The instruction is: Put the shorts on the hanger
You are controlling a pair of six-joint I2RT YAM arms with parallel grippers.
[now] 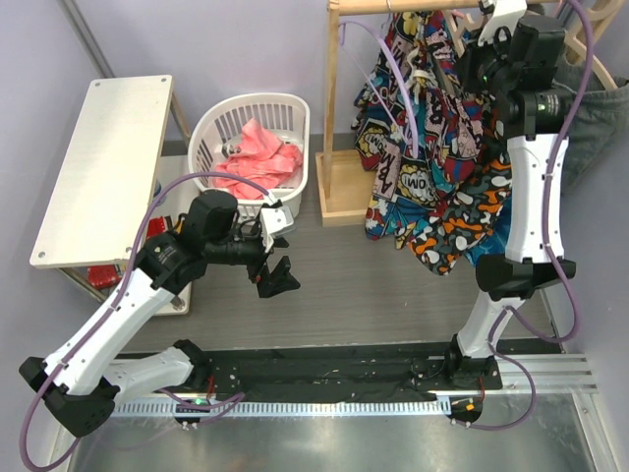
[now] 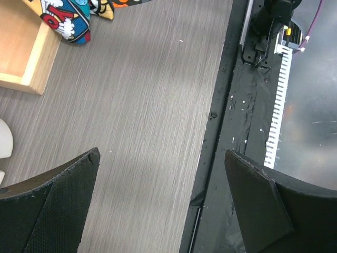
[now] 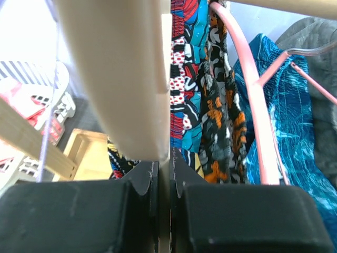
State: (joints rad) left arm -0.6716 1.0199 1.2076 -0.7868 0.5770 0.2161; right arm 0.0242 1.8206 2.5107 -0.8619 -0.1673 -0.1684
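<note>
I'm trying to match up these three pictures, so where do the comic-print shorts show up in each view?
Top external: the shorts hang at upper middle-right.
Left wrist: only a corner of them, top left.
Right wrist: a strip in the upper middle, behind the beige hanger.
Shared landmark: the wooden rack base.

The grey wood-grain table (image 1: pixel 344 285) carries a white laundry basket (image 1: pixel 248 98) at about 11 o'clock. Just beside it, at 12 o'clock, stands the light wooden base of a clothes rack (image 1: pixel 342 214). A black base plate (image 1: pixel 324 379) lies along the 6 o'clock edge.
</note>
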